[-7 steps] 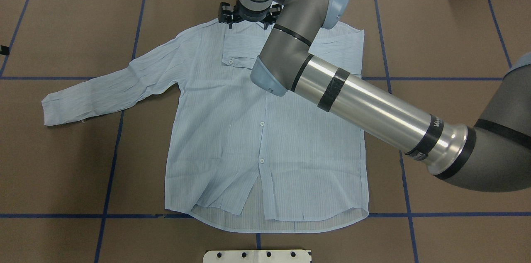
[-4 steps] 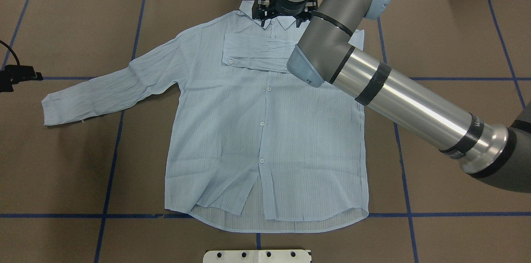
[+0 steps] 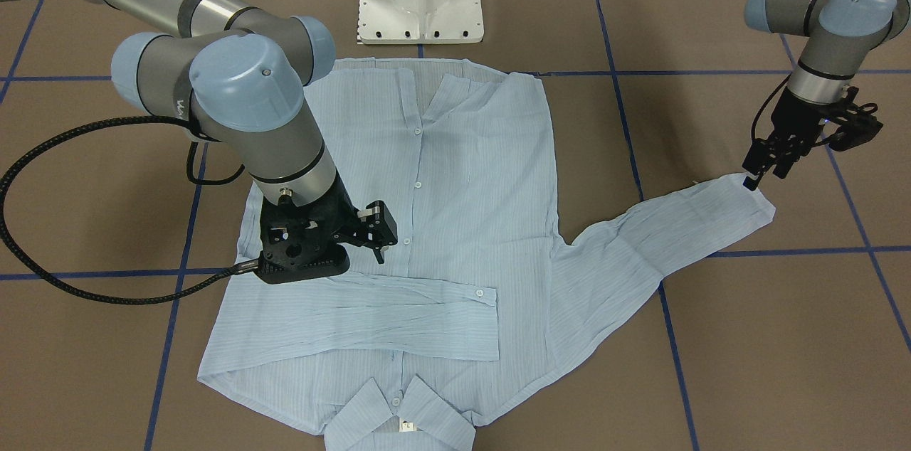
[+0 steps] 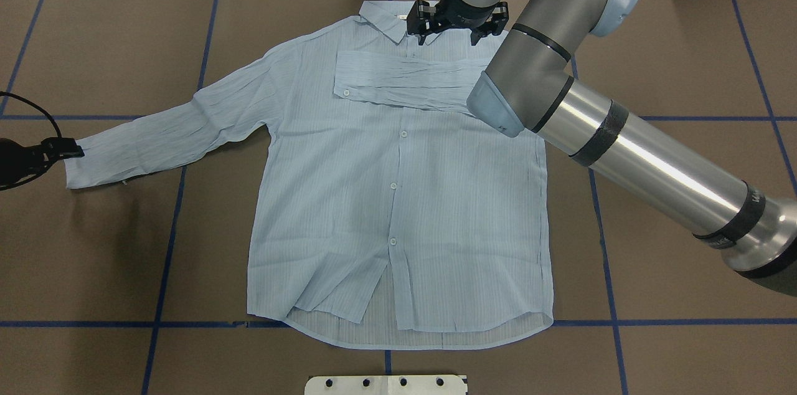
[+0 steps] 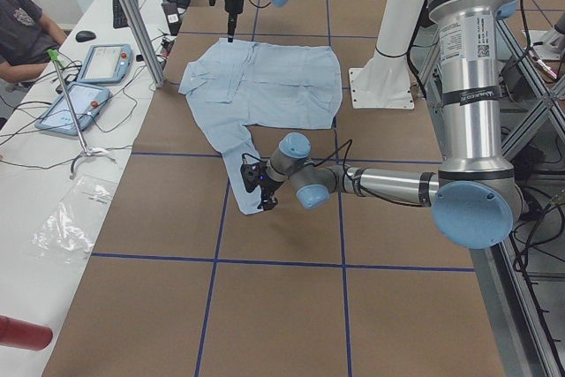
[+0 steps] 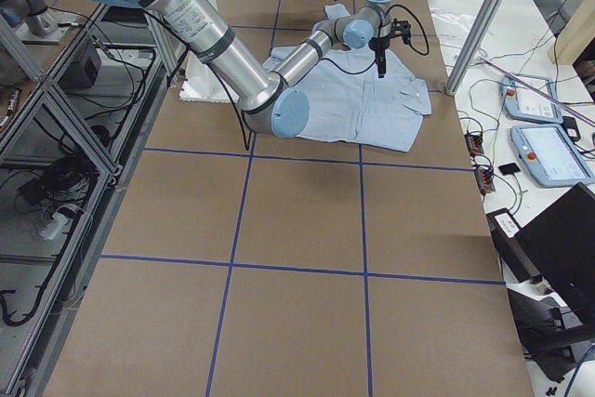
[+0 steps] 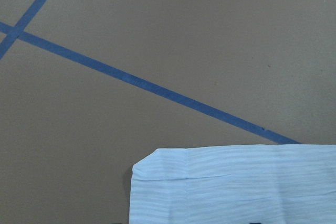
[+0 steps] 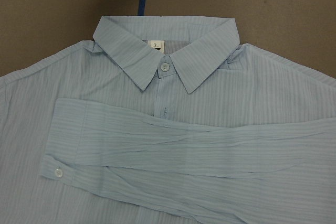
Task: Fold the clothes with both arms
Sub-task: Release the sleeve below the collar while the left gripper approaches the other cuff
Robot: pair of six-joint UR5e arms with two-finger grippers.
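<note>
Right hand (image 4: 449, 40): black fingers spread, empty, over the collar end of the shirt (image 4: 398, 208), just beyond the crinkled sleeve (image 4: 398, 80) folded across the chest. Left hand (image 3: 763, 172): tips at the outstretched sleeve's cuff (image 3: 744, 205); pinching or not, cannot tell. Shirt thin, pinstriped, lying flat with buttons up on the brown desk (image 4: 685, 40).

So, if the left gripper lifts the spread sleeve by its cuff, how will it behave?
Probably floppy: the sleeve is thin and wrinkled, so it should hang limp from the cuff. Likely light: the other sleeve lies flat, folded across the shirt. Pulling far may drag the whole garment.
</note>
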